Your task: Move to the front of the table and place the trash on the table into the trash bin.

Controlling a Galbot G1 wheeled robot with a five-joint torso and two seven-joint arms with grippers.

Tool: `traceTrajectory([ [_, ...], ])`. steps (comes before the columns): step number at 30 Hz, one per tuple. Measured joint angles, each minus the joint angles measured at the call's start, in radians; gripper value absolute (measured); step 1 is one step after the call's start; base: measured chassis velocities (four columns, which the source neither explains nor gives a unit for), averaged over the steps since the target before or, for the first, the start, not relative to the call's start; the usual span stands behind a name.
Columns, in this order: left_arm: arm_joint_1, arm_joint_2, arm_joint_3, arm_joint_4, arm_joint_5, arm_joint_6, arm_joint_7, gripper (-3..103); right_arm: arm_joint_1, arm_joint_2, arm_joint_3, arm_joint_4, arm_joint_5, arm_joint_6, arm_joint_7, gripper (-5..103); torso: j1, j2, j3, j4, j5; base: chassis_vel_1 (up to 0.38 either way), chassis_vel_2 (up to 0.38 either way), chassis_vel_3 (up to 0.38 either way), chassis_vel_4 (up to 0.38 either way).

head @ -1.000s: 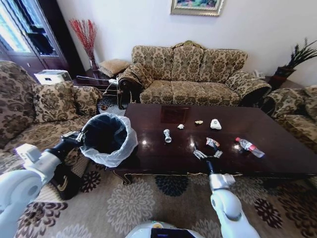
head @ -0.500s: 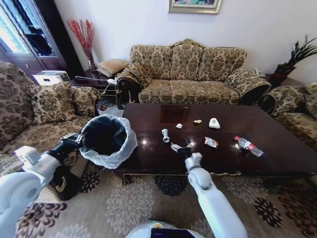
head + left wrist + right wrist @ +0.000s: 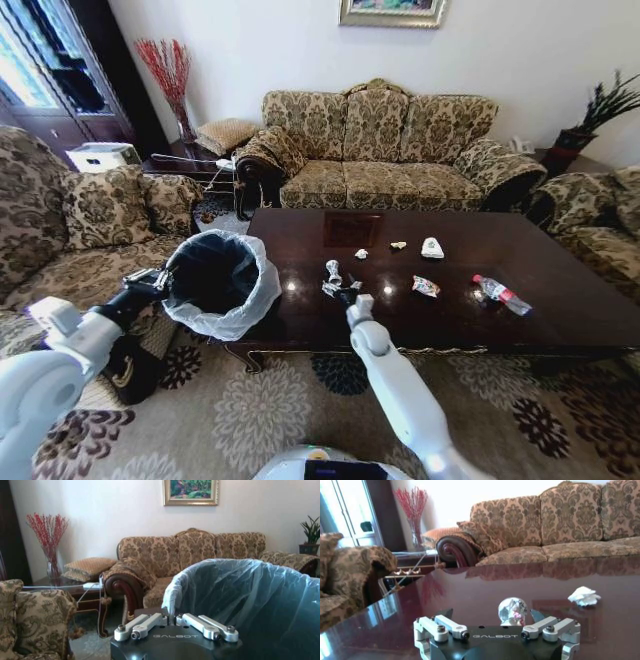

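Note:
The dark glossy table (image 3: 540,325) carries scattered trash: a crushed silvery piece (image 3: 333,269), crumpled white paper bits (image 3: 361,254), a white packet (image 3: 432,248), a colourful wrapper (image 3: 425,287) and a red-capped bottle (image 3: 497,292). My right gripper (image 3: 336,288) is open just in front of the silvery piece (image 3: 512,609), which stands ahead of its spread fingers (image 3: 491,613), nearer one of them. My left gripper (image 3: 158,280) is shut on the rim of the bag-lined trash bin (image 3: 215,280), held off the table's left end. The bin's bag (image 3: 240,592) rises right behind that gripper (image 3: 170,617).
A patterned sofa (image 3: 385,150) stands behind the table, an armchair (image 3: 90,215) at the left and another seat (image 3: 600,225) at the right. A side table with a red-twig vase (image 3: 180,100) is at the back left. Patterned carpet (image 3: 260,410) covers the floor in front.
My right arm has swung left along the table's front, from beside the colourful wrapper to the silvery piece. The left arm and the bin have kept their place.

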Motion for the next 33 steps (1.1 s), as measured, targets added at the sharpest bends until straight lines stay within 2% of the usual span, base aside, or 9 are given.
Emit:
traceTrajectory([
  [5,0.002,-0.001,0.0,0.001,0.001,0.003,0.0,1,0.02,0.044,0.028,-0.058,-0.077,0.011,0.03,100,0.0,0.0,0.0,-0.0002,0.0,0.0,0.0,0.0,0.0],
  [14,-0.001,-0.004,0.008,0.009,0.001,0.005,0.0,1,0.026,0.052,0.056,-0.127,-0.083,0.009,0.031,101,0.0,0.0,0.0,-0.0003,0.0001,0.0,0.0,0.0,0.0],
  [16,-0.001,-0.004,0.011,0.009,0.001,0.006,-0.001,1,0.028,0.054,0.058,-0.138,-0.067,0.006,0.028,94,0.0,0.0,0.0,-0.0003,0.0001,0.0,0.0,0.0,0.0],
  [17,-0.001,-0.004,0.011,0.009,0.001,0.006,-0.001,1,0.028,0.054,0.058,-0.138,-0.067,0.006,0.028,94,0.0,0.0,0.0,-0.0003,0.0001,0.0,0.0,0.0,0.0],
  [22,0.0,-0.007,0.019,0.006,0.0,0.006,-0.002,1,0.035,0.05,0.057,-0.149,-0.04,0.006,0.015,73,0.0,0.0,0.0,-0.0003,0.0001,0.0,0.0,0.0,0.0],
  [25,-0.001,-0.012,0.022,0.006,0.0,0.006,-0.003,1,0.042,0.05,0.056,-0.154,-0.035,0.007,0.012,56,0.0,0.0,0.0,-0.0002,0.0001,0.0,0.0,0.0,0.0],
  [26,-0.001,-0.012,0.022,0.006,0.0,0.006,-0.003,1,0.042,0.05,0.056,-0.154,-0.035,0.007,0.012,56,0.0,0.0,0.0,-0.0002,0.0001,0.0,0.0,0.0,0.0],
  [27,-0.001,-0.013,0.022,0.006,0.0,0.006,-0.003,1,0.042,0.049,0.055,-0.152,-0.034,0.007,0.012,51,0.0,0.0,0.0,-0.0002,0.0001,0.0,0.0,0.0,0.0],
  [33,0.001,-0.011,0.022,0.007,0.0,0.006,-0.003,1,0.031,0.042,0.055,-0.139,-0.025,0.007,0.006,47,0.0,0.0,0.0,-0.0002,0.0001,0.0,0.0,0.0,0.0],
])
